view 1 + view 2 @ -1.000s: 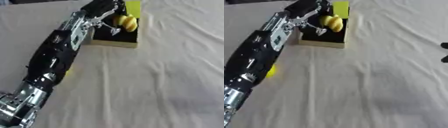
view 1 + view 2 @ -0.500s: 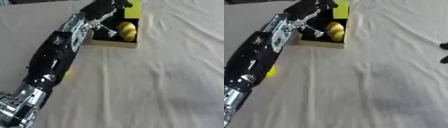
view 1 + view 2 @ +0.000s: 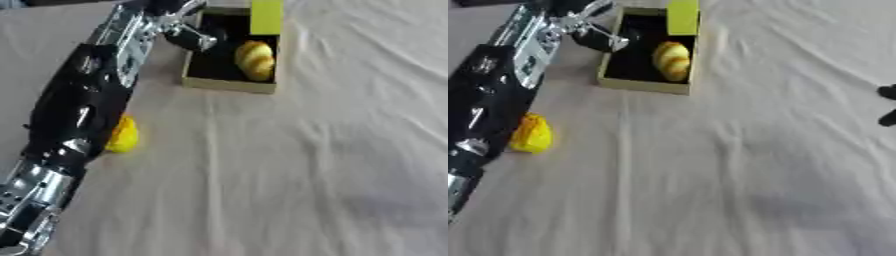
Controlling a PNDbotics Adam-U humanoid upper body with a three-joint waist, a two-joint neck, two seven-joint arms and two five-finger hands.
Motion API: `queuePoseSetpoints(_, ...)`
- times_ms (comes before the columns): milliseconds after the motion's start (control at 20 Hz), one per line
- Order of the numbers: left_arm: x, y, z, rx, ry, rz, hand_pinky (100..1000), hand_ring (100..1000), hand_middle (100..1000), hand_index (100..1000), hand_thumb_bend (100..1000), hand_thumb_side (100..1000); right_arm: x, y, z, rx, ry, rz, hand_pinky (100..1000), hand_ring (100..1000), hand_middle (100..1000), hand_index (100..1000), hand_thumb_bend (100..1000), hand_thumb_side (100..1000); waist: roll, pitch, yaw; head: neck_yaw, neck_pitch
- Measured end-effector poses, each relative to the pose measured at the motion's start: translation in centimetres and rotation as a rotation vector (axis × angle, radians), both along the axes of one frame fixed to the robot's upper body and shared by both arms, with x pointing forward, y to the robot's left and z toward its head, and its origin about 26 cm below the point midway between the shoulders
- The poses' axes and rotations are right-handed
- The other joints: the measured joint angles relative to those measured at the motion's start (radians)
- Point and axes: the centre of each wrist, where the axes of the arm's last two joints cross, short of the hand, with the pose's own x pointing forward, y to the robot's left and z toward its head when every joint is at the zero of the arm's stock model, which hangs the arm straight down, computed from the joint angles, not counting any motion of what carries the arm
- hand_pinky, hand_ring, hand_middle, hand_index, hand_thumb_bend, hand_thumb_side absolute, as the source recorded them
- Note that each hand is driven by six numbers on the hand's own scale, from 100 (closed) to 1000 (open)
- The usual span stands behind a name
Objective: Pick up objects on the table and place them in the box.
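A: Two yellow things show. One, a rounded yellow-and-brown item that looks like a bread roll (image 3: 670, 60), lies inside the box (image 3: 642, 85) in the upper middle of the frame, on the box's black lining, toward its right side.

B: And the other?

A: A yellow object (image 3: 532, 134) sits on the desk (image 3: 737, 170) at the left of the frame, just beside the robot's black forearm. What it is cannot be made out beyond its colour and lumpy shape.

B: Where is the left robot hand (image 3: 179, 31)?

A: At the upper left of the frame, over the box's left wall. The arm runs up to it from the lower left corner. One silver-and-black finger (image 3: 598, 33) sticks out toward the box's inside. It holds nothing that can be seen, but whether the fingers are spread or curled cannot be told, since the rest of the hand runs out of the top of the frame.

B: The box itself?

A: Yellow-green walls, dark inside, with a bright yellow-green flap (image 3: 266, 16) standing up at its far side.

B: And the right robot hand (image 3: 888, 106)?

A: Only two dark tips show at the right edge of the right eye view, well apart from the box. Its state cannot be told.

B: The desk?

A: Covered in a pale, wrinkled cloth.
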Motion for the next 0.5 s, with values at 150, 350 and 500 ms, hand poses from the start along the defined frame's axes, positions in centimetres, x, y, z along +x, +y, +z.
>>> queuePoseSetpoints(150,-1.6,3.4,1.3,-0.013,0.001,-0.007,885,864,794,917,306,100,-0.2,-0.2,-0.2,-0.002,0.002,-0.017,1000,865,562,772,100,470,0.011,-0.003,0.013,-0.016,0.006)
queuePoseSetpoints(350,-4.9,8.1,1.3,-0.023,0.048,-0.028,881,859,791,913,301,100,-0.3,-0.4,-0.2,-0.005,-0.001,-0.034,1000,864,561,772,100,470,0.016,-0.003,0.025,-0.032,0.013)
queuePoseSetpoints(500,-8.2,10.5,0.5,-0.009,0.116,-0.041,877,856,784,911,268,139,-0.3,-0.4,-0.1,-0.003,-0.002,-0.039,1000,865,561,772,100,470,0.018,-0.003,0.026,-0.037,0.012)
